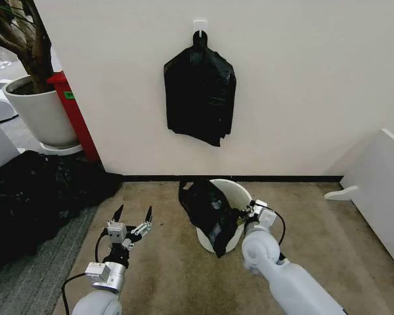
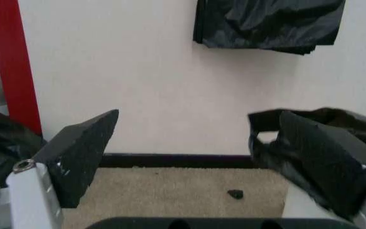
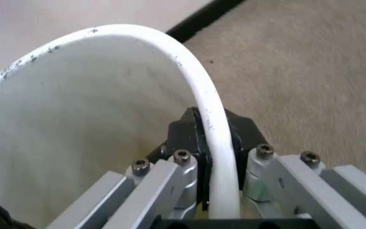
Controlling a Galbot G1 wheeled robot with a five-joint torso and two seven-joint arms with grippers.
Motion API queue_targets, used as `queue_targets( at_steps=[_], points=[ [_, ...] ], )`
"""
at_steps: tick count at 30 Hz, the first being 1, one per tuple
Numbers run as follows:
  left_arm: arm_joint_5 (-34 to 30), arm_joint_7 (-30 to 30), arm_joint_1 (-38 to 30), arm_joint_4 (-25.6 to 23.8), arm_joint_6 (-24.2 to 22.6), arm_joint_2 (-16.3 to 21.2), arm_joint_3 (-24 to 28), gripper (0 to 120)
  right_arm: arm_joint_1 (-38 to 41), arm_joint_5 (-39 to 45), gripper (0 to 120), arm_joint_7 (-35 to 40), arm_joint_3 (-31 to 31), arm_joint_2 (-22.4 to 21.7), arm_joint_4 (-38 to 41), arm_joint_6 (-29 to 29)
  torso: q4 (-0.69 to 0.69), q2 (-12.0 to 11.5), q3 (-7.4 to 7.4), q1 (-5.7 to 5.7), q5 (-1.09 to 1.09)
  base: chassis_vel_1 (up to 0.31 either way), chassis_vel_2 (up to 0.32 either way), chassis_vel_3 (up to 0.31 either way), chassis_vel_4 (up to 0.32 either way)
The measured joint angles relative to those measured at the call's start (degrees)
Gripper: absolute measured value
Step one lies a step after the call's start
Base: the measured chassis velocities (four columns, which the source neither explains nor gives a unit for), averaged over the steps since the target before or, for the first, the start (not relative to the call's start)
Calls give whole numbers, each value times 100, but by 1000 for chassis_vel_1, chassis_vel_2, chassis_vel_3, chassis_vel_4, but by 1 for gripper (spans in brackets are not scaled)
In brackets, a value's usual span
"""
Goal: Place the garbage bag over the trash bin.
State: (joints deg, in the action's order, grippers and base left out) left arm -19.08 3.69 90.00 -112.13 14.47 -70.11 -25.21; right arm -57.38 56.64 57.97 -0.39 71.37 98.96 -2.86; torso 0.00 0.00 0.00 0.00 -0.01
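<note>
The white wall (image 1: 302,85) fills the back of the scene, with a dark baseboard (image 1: 276,178) along its foot and beige carpet (image 1: 171,269) below. On the robot's left a big heap of black plastic (image 1: 33,190) sprawls over the floor, and behind it stands a white plant pot (image 1: 43,115) with a tree, next to a red post (image 1: 75,118). A flat bundle of black bags (image 1: 200,98) hangs from a hook (image 1: 200,27) on the wall, straight above the work area. A white panel (image 1: 381,190) stands at the far right.

The trash bin (image 1: 233,197) sits on the carpet near the baseboard, upright, with its open mouth facing up. The garbage bag (image 1: 207,213) is draped over the bin's left rim and down its front (crumpled, covering only part of the opening), so the right part of the rim stays bare.

The right claw (image 1: 248,211) is at that bare right rim; in the right wrist view its fingers (image 3: 183,138) are clamped on the rolled white edge, one pad inside the bin and one outside.

The left claw (image 1: 132,215) hovers over bare carpet to the left of the bin, apart from the bag, its two dark fingers (image 2: 81,157) spread wide with nothing between them. A small dark speck (image 2: 235,193) lies on the carpet ahead of it.
</note>
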Motion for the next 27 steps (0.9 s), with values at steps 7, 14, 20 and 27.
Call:
queue_targets(
  at_steps=[7,14,20,27],
  points=[
    [4,6,1,26,-9,8,0,100,22,-234,4,192,-10,272,-268,455,0,0,0,0,0,0,0,0,0],
    [5,14,-78,183,-9,-8,5,100,-184,-1800,30,-243,-106,103,-275,808,0,0,1,0,1,0,0,0,0],
    [35,17,-165,319,-30,-41,42,100,-475,-2881,51,-1330,-302,-320,532,957,0,0,0,0,0,0,0,0,0],
    [99,21,-213,367,-49,-64,54,100,-185,-2996,75,-2697,-714,-832,997,47,1,0,0,0,1,0,0,0,0]
  ],
)
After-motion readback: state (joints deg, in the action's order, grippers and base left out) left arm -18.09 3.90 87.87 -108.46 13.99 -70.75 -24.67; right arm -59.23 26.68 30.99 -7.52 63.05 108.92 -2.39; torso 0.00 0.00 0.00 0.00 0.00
